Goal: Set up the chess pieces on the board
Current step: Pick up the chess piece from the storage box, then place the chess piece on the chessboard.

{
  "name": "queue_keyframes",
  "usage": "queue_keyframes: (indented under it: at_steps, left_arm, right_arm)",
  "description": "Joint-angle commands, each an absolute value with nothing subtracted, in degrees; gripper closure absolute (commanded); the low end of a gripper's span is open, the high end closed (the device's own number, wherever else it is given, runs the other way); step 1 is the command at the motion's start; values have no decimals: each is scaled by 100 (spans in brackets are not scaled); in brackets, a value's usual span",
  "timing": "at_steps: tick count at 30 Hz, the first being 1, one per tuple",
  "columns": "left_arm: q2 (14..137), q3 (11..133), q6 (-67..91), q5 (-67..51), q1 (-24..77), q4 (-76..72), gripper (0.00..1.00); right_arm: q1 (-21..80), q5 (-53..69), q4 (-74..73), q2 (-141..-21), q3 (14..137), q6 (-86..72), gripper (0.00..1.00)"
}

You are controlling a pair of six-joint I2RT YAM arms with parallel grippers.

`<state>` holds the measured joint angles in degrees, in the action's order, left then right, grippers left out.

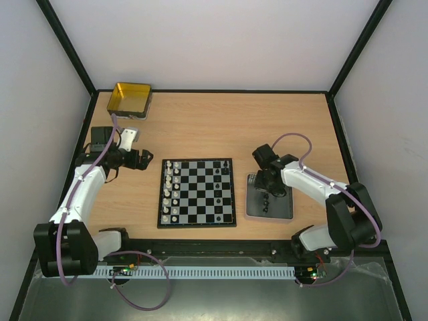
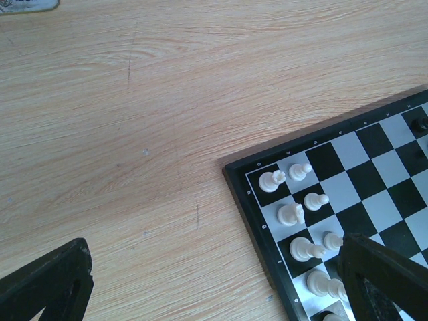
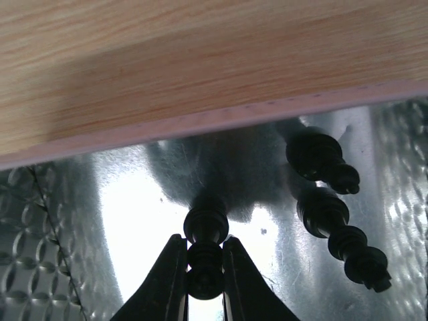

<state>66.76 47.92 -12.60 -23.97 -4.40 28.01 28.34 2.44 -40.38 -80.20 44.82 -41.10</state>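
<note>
While my right hand (image 3: 204, 267) pinches a small black peg-like chess piece (image 3: 206, 229) in the grey metal tray (image 3: 60, 221), I should lift straight up.

White-shelled left arm (image 1: 83, 188) and right arm (image 1: 311, 181), black at joints and bases, looped with mauve cable (image 1: 294, 136). Matte black fingers (image 3: 164, 287) on left gripper (image 2: 214, 241), right gripper (image 3: 204, 244).

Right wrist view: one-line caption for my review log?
Right gripper pinches a black chess piece over the shiny metal tray, two more black pieces lying to its right.
</note>
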Motion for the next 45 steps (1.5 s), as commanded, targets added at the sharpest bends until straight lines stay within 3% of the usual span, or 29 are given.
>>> queue_keyframes:
  at_steps: [1,18,45]
  left_arm:
    - [6682,4808,-1283,-2469,-422,2856,1]
    - [6662,4805,-1292,-2482,-396,2848,1]
    - [6649,4799,-1280,-2453,-396,2830,1]
  right_arm:
    - [2795,-33,-4332,-7911,4798,-4069,91]
    - [3160,-130,-5194,-7545,5760,-4153,92]
    - [4179,40,-4758,-9379,7144,-4246,92]
